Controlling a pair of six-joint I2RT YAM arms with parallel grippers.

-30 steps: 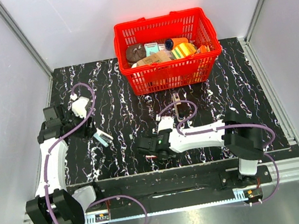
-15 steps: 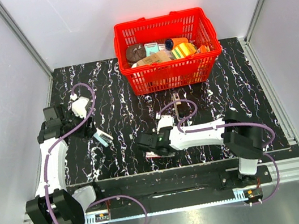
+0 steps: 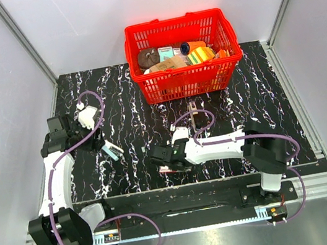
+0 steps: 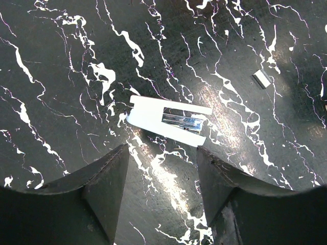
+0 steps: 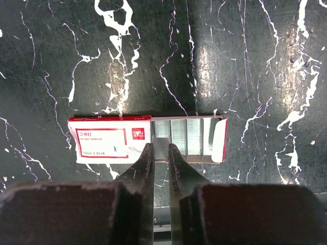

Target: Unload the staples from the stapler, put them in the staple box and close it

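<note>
The slim black stapler with a silvery inner rail (image 3: 193,108) lies flat on the black, white-veined marble-patterned tabletop (image 3: 129,103). It sits just near of the red plastic mesh basket (image 3: 188,82) and right of centre, its length running far to near. A loop of the right arm's purple cable (image 3: 183,119) crosses it. Neither arm touches it.

The right gripper (image 5: 161,148) points down to the near left of the stapler, over a small flat red-and-white cardboard box (image 5: 110,140). The box is slid partly open to the right, and its tray shows silvery strips of staples (image 5: 189,135). The jaws are narrowed to a thin slit, with their tips at the near edge of the tray where a strip shows in the gap. Whether they pinch that strip cannot be told.

The left gripper (image 4: 162,153) hangs over the left part of the tabletop, well apart from the stapler. Its jaws stand about halfway apart and hold nothing. Just beyond its tips lies a flat white plastic piece with a slot holding a shiny metal sliver (image 4: 168,121). In the left wrist view, a tiny silvery bit (image 4: 261,78) lies on the tabletop toward the upper right of it.
</note>
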